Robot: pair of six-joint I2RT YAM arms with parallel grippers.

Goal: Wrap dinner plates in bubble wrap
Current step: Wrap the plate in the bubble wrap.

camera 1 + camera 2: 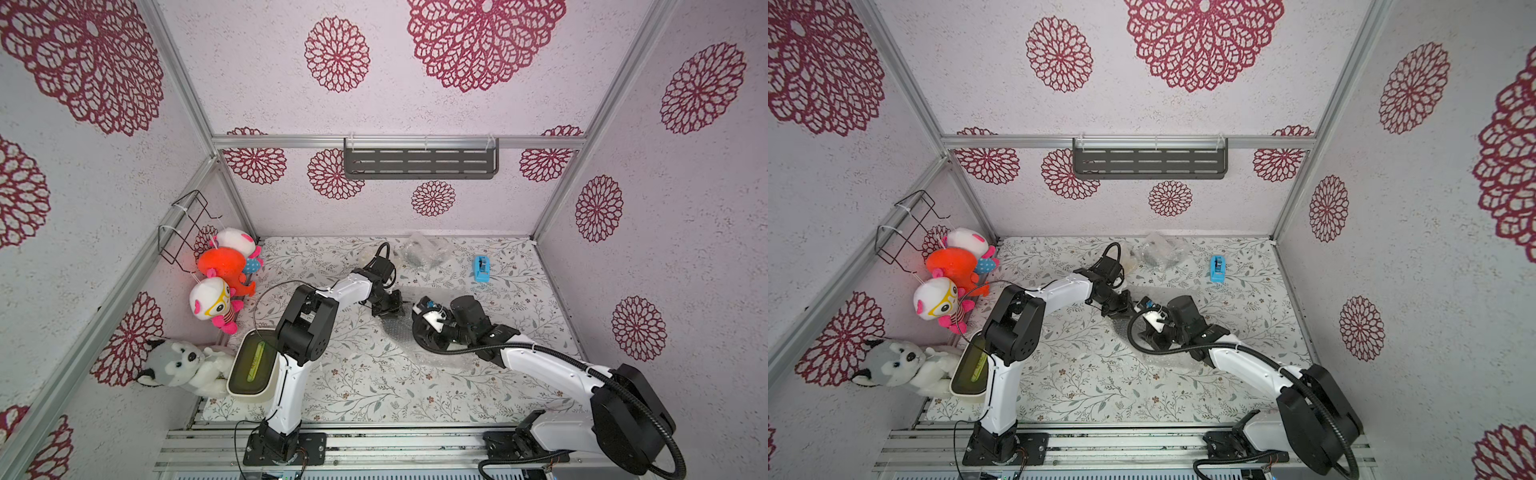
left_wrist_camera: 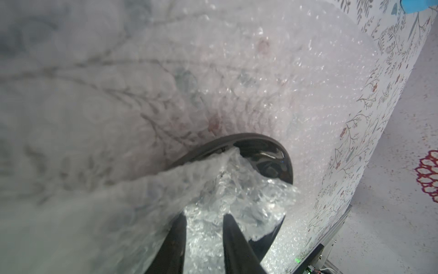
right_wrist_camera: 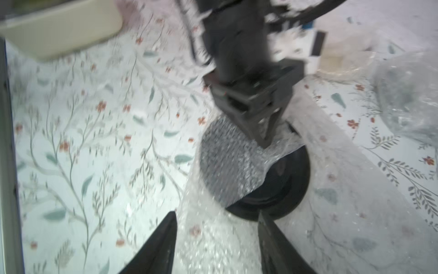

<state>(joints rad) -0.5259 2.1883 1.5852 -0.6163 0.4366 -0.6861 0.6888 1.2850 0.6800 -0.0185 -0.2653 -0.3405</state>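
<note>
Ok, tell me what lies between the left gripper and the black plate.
Bubble wrap. In the left wrist view a bunched fold of it, pinched by the left gripper, drapes over the rim of the black plate; a bare stretch of the rim still shows.

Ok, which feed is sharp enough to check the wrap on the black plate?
Right wrist view: motion-smeared all over, black plate and left pincer soft-edged. Left wrist view: bubble wrap close to the lens is out of focus, with glints near the glossy plate rim. Both top views: sharp, evenly lit, but the arms hide much of the plate.
</note>
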